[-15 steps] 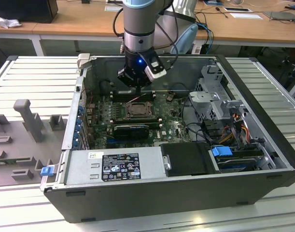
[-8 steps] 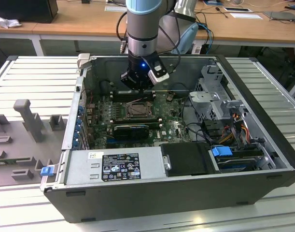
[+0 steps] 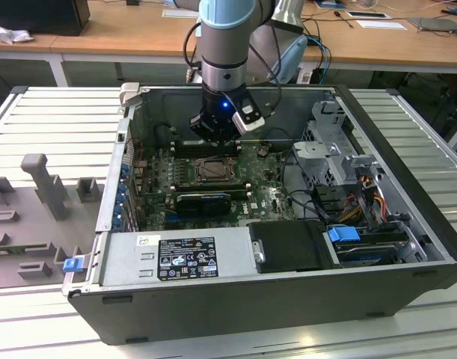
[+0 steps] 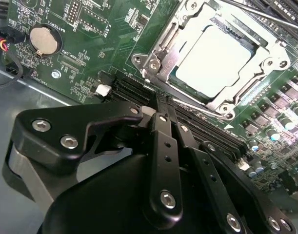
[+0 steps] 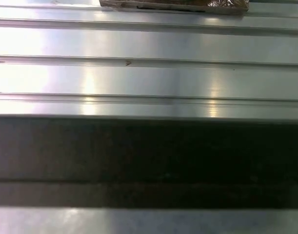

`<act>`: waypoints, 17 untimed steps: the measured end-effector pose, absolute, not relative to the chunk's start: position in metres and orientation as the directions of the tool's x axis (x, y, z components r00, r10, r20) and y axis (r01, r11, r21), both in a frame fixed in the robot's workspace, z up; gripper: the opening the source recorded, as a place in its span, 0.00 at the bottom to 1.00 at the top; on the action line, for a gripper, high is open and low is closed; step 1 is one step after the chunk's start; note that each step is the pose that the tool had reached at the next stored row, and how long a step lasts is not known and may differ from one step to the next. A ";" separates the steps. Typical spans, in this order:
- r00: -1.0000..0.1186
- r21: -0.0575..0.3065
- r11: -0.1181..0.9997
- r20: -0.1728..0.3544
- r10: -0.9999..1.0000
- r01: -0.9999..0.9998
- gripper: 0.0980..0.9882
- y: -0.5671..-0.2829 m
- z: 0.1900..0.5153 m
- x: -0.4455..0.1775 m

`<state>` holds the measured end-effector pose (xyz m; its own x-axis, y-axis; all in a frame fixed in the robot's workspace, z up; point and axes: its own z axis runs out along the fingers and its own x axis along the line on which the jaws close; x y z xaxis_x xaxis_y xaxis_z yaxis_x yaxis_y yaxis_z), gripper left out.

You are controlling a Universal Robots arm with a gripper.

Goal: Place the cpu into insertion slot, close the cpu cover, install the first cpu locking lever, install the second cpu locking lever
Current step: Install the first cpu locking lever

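Note:
The cpu (image 4: 214, 58) lies flat in its socket on the green motherboard (image 4: 114, 34), pale top facing up. The cpu cover (image 4: 185, 29), a grey metal frame, lies down around its edges. A thin lever rod (image 4: 266, 13) runs along the socket's far side. My gripper (image 4: 158, 105) hangs inside the open computer case, fingers pressed together with nothing between them. Its tips are just short of the socket's near corner, over the black memory slots (image 4: 134, 90). In the exterior view the gripper (image 3: 213, 138) stands directly behind the socket (image 3: 213, 170).
The case walls (image 3: 123, 149) enclose the board. A power supply (image 3: 183, 258) lies in front, and a drive cage (image 3: 340, 149) with cables stands at the exterior view's right. A coin battery (image 4: 44, 40) sits on the board. Ribbed metal table (image 5: 149, 73) surrounds the case.

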<state>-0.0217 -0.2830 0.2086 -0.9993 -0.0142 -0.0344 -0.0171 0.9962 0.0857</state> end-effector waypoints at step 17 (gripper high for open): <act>-0.999 0.075 0.997 -0.034 -0.015 -0.017 0.01 -0.285 0.204 -0.020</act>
<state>-0.0201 -0.2846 0.2041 -0.9993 -0.0145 -0.0343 -0.0171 0.9970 0.0754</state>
